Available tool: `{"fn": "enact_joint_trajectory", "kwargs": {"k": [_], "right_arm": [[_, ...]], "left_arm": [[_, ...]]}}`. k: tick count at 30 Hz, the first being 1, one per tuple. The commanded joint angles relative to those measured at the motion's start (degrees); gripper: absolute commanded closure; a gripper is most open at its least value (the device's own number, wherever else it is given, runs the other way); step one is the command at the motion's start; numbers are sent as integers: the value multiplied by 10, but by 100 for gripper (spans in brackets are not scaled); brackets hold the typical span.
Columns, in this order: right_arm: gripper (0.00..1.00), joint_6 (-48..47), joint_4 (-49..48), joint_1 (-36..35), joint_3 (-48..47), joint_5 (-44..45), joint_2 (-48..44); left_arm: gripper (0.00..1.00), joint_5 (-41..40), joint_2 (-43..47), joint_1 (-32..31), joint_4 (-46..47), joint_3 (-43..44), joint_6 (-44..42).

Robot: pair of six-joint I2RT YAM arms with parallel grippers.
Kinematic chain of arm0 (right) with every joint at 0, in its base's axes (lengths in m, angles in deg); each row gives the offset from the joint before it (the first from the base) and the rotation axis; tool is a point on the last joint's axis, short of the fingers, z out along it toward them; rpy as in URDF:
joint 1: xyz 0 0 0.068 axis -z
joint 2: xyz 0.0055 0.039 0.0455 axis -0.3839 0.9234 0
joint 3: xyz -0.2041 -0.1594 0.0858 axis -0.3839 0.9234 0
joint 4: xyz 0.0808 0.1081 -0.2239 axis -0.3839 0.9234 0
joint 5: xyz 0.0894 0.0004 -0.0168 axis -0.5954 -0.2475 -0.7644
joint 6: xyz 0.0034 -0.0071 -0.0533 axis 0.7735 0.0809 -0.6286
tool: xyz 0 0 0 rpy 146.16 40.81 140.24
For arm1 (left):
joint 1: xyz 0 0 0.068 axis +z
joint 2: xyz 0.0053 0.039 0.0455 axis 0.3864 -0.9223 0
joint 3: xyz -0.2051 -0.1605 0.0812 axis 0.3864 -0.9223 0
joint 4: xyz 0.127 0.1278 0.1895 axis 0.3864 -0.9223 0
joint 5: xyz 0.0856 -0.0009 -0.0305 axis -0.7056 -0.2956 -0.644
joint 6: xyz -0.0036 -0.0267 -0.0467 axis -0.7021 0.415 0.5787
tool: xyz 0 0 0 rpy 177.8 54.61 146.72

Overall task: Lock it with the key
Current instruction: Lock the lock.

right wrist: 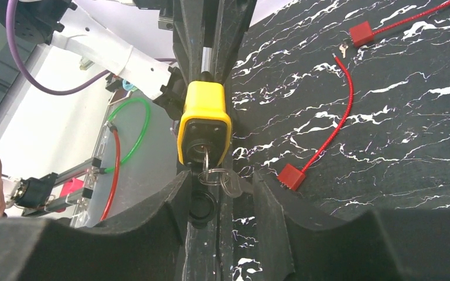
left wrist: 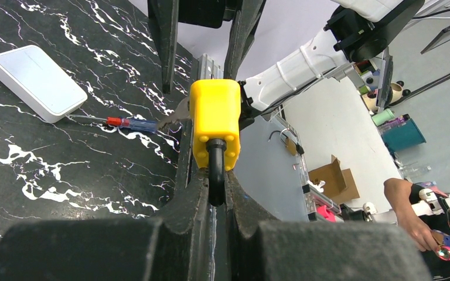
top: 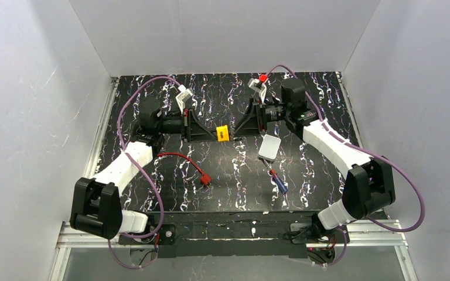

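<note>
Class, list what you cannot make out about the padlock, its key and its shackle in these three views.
- Top external: the padlock is too small for any detail.
- Right wrist: the key has its blade inside the padlock, so its turn is unreadable; whether the right gripper clamps it is unclear.
- Left wrist: the shackle runs down between the left gripper's fingers, hiding its bend; the padlock's body hides the key.

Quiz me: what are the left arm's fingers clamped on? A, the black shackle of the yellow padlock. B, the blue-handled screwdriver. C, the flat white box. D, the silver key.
A: the left wrist view shows the black metal shackle of the yellow padlock pinched between the left fingers, while the silver key sits in the padlock's other end.
</note>
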Motion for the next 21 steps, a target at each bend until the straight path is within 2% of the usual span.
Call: {"fn": "enact_joint_trajectory", "kwargs": {"k": [1,7,15,21], "right_arm": [[51,-2,-11,-6,-23,-13,-20],[56,-1,-13,-10,-21,-11,-16],[86,-4,-14,-10,-18,-8,-17],[99,-22,10,0,-21,-11,-21]], "left_arm": [[100,7,6,-1,19,3,-8],[100,3,-1,-1,18,5,-8],[100,-4,-8,-1,17,8,-8],[100,-8,-11,7,16,11,-2]]}}
